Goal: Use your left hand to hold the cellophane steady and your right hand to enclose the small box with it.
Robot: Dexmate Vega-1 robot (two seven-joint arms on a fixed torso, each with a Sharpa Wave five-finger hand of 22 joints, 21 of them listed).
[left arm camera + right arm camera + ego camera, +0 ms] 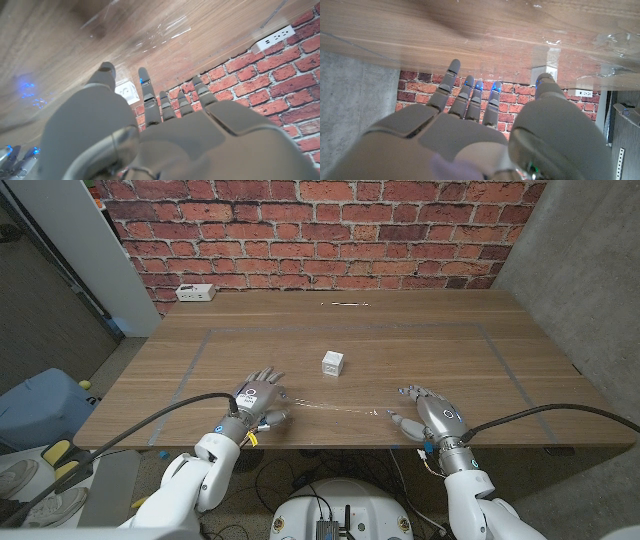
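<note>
Red brick wall (330, 220) at the far side, grey wall panel on the right, wooden bench (420, 320) with a faint taped rectangle marked on it. Small white box (333, 363) sits near bench centre, alone, bare wood on all sides of it, well apart from both hands. Clear cellophane (330, 406) lies flat near the front edge, stretching between the two hands, hard to trace its full outline. Left hand (259, 399) at near left, fingers spread, holding nothing, hovers above the sheet's left end. Right hand (429, 411) at near right by the front edge, fingers apart, empty, just beside the sheet's right end. White power strip (196, 293) at the far left corner, close to the edge. Blue container (40, 408) on the floor to the left; contents cannot be seen.
</note>
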